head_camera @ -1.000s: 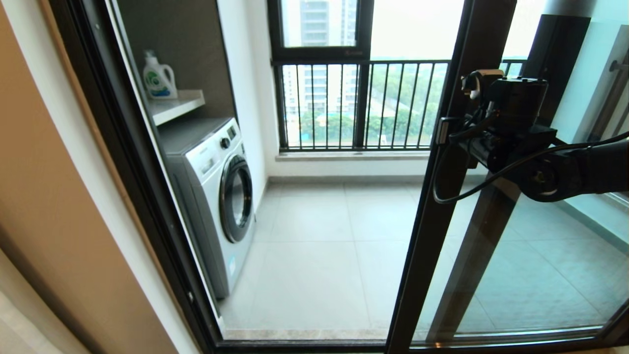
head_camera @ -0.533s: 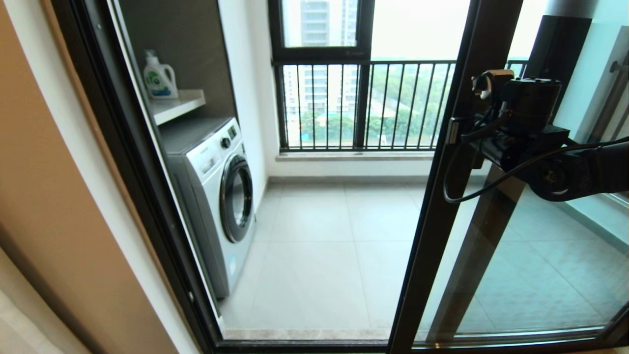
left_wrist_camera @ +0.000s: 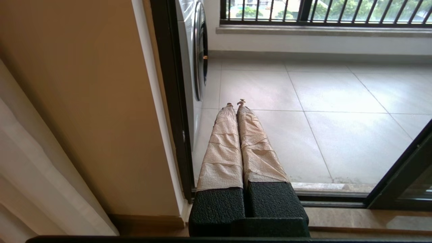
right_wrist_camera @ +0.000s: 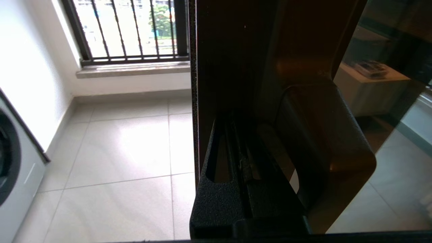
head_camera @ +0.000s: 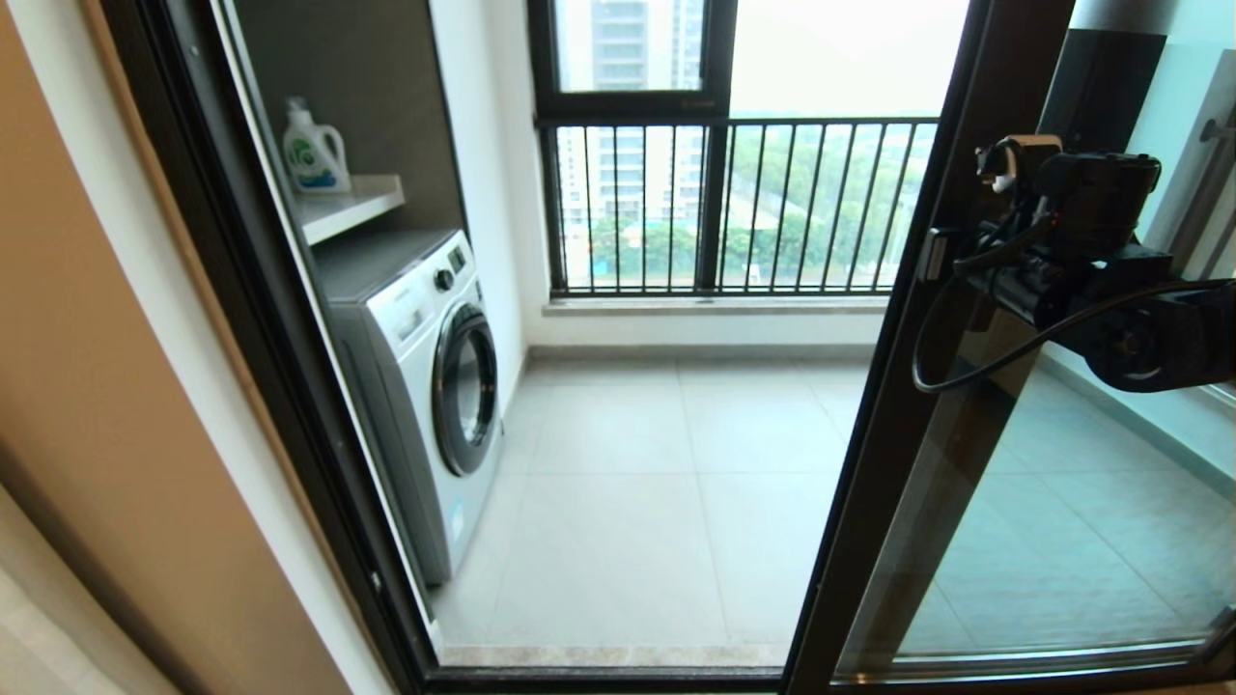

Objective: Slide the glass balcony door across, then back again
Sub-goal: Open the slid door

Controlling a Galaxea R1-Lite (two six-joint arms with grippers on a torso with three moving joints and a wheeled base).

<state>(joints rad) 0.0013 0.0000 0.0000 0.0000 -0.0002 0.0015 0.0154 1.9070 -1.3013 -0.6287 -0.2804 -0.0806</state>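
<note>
Sliding rightward across the last second, the glass balcony door [head_camera: 927, 386] has carried its leading edge post further to the robot's right, and the right gripper [head_camera: 951, 261] has travelled with it, so the gap onto the tiled balcony is wider than it was. That gripper sits against the post at about mid-height, arm reaching in from the right. In the right wrist view the dark post and the bar handle [right_wrist_camera: 324, 141] fill the space directly ahead of the gripper body, and its fingers run into that shadow; they appear to be hooked at the handle, but I cannot tell how far apart they stand or whether they truly clamp it. The main risk, as I judge it, is a slip: if the fingers only bear against the post rather than enclosing the bar, a change of direction for the return stroke could leave the gripper sliding off while the door stays put. Driving the panel hard into its end stop could also strain the wrist. A loose cable [head_camera: 956, 357] loops just below the gripper and might catch on the frame. Well away to that gripper's left, low by the door jamb, the left gripper [left_wrist_camera: 236, 104] hangs parked, its paper-wrapped fingers [left_wrist_camera: 222, 145] pressed together on nothing.
</note>
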